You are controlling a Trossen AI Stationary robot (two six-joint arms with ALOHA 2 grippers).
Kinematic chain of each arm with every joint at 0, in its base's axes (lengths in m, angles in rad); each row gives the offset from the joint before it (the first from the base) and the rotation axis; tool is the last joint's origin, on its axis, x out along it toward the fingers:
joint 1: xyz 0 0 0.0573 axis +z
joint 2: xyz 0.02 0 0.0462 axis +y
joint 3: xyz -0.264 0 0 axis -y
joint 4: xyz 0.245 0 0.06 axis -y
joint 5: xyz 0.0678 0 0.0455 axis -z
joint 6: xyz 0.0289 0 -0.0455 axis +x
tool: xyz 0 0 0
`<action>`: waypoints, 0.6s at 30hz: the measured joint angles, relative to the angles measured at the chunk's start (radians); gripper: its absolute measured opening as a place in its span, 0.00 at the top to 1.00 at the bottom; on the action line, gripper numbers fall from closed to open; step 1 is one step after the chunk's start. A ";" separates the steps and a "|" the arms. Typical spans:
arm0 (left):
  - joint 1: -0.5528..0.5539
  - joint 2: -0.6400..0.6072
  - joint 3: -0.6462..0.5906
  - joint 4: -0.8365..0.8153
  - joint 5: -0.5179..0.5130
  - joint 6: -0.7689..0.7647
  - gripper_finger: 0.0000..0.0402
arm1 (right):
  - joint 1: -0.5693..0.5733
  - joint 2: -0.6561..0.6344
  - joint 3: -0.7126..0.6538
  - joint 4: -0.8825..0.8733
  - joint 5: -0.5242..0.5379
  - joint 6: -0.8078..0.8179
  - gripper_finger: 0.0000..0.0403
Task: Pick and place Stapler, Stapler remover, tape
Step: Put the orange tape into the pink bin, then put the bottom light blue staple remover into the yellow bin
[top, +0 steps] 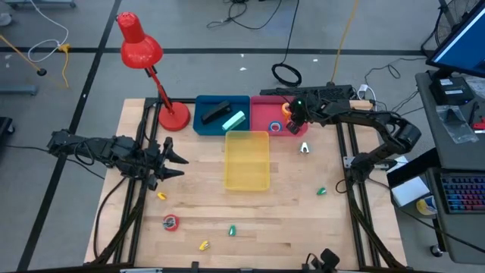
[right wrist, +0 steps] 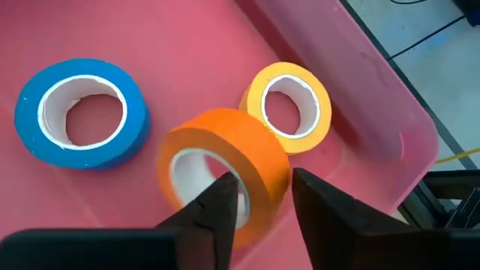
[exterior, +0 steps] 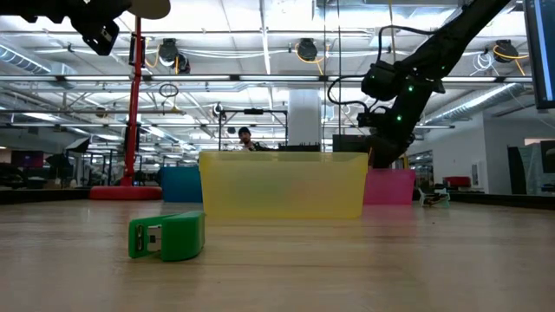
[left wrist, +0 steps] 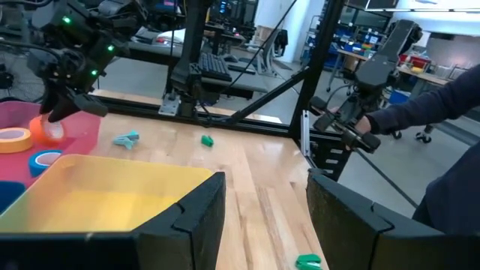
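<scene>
My right gripper (right wrist: 262, 187) is down in the pink bin (top: 261, 114) at the table's far edge, shut on an orange tape roll (right wrist: 225, 154). A blue roll (right wrist: 81, 112) and a yellow roll (right wrist: 289, 105) lie flat on the bin floor beside it. A red roll (top: 170, 222) lies flat on the table near the near-left corner. My left gripper (left wrist: 266, 217) hovers open over the table left of the yellow bin (top: 246, 159), touching nothing. Two staplers, black and teal (top: 223, 115), lie in the blue bin. A small pale stapler remover (top: 304, 148) lies right of the yellow bin. My right gripper holds the orange roll by its ring wall (right wrist: 262, 161), one finger (right wrist: 217, 206) inside the open centre and the other (right wrist: 322, 202) outside. The fingers come from above, slanting down. The roll stands tilted on edge; the fingers hide whether its lower edge rests on the bin floor.
A red desk lamp (top: 170, 114) stands at the far-left corner. Small green pieces (top: 233, 229) (top: 321, 192) and yellow pieces (top: 161, 196) (top: 203, 245) lie scattered on the near half of the table. A person's sleeve (left wrist: 442, 112) shows beyond the table's right side.
</scene>
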 joint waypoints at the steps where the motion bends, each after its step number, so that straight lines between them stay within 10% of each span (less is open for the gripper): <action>1: 0.000 0.000 0.000 0.000 0.000 0.000 0.53 | -0.001 0.000 0.000 -0.001 0.001 0.000 0.66; 18: 0.000 0.000 0.000 0.000 0.000 -0.038 0.53 | 0.001 -0.018 0.000 0.030 -0.001 0.124 0.58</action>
